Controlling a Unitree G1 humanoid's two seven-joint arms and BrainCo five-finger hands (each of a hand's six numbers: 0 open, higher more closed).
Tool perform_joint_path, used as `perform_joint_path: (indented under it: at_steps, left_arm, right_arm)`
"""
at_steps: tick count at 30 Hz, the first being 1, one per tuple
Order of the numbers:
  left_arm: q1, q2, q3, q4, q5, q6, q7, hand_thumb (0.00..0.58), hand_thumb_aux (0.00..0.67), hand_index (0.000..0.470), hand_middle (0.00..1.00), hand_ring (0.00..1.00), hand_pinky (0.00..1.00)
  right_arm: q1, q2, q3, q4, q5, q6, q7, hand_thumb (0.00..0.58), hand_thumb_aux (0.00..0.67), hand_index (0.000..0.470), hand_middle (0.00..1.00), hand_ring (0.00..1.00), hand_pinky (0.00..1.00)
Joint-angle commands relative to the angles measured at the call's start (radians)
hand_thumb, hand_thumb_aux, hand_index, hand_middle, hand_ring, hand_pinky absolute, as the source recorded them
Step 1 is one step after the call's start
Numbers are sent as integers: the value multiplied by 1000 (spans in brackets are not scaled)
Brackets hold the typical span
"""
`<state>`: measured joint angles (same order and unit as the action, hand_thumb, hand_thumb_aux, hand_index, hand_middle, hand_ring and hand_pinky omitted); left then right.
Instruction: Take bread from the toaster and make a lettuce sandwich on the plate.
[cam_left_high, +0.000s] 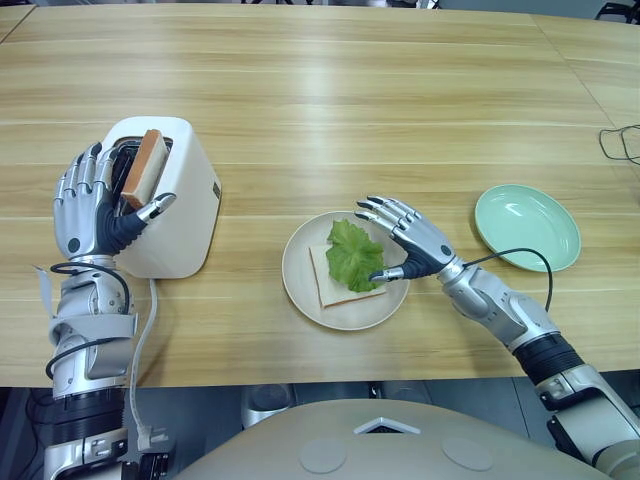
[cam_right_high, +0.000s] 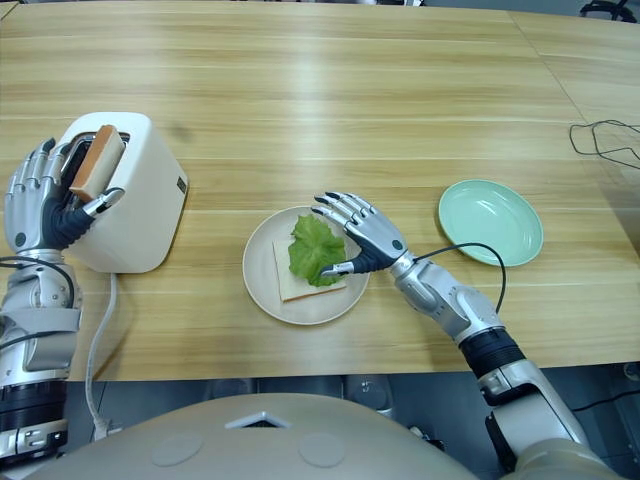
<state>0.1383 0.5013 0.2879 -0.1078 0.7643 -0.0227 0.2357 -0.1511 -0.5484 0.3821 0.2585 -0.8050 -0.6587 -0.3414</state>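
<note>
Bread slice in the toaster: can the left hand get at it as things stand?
Probably yes. The bread slice stands well out of the toaster slot, and the left hand is right beside it, open, with nothing between them.

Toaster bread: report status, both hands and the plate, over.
Left hand open beside toaster, slice upright in slot. Right hand open at plate rim; lettuce lies on bread there. Nothing blocking.

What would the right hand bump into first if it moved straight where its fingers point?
Probably nothing; the lettuce leaf lies lower than the right hand, with only bare table beyond the plate.
</note>
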Motion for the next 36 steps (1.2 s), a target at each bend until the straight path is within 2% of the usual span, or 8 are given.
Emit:
perform_joint_path:
  at_steps: [1, 5, 8, 9, 10, 11, 30, 36]
  left_arm:
    - [7, 5, 13, 41, -46, 33, -9, 456, 360, 247, 0, 0, 0]
    - [1, 23, 1, 51, -67, 34, -18, 580, 670, 460, 0, 0, 0]
    - [2, 42, -17, 53, -78, 13, -29, 580, 670, 460, 0, 0, 0]
    - [3, 47, -23, 51, -79, 8, -32, 580, 670, 460, 412, 412, 412]
    - [5, 54, -30, 49, -77, 3, -33, 580, 670, 460, 412, 412, 412]
    - [7, 62, -36, 47, -73, -3, -35, 580, 670, 460, 988, 988, 988]
    - [-187, -24, 51, -20, -220, -231, 274, 580, 670, 460, 1000, 1000, 1000]
    - [-249, -64, -173, -71, -447, -468, 52, 580, 670, 460, 1000, 1000, 1000]
  right_arm:
    - [8, -3, -21, -24, 17, 2, 19, 0, 0, 0, 0, 0, 0]
    - [10, 2, -21, -29, 19, 2, 21, 0, 0, 0, 0, 0, 0]
    - [10, 9, -22, -31, 20, 1, 19, 0, 0, 0, 0, 0, 0]
    - [10, 12, -22, -32, 21, 1, 18, 0, 0, 0, 0, 0, 0]
    - [10, 15, -23, -32, 21, 1, 16, 0, 0, 0, 0, 0, 0]
    - [9, 18, -24, -32, 21, 0, 15, 0, 0, 0, 0, 0, 0]
    - [-15, 93, -169, -24, -29, 131, -247, 0, 0, 0, 0, 0, 0]
    - [11, 32, -164, -30, -30, 96, -229, 0, 0, 0, 0, 0, 0]
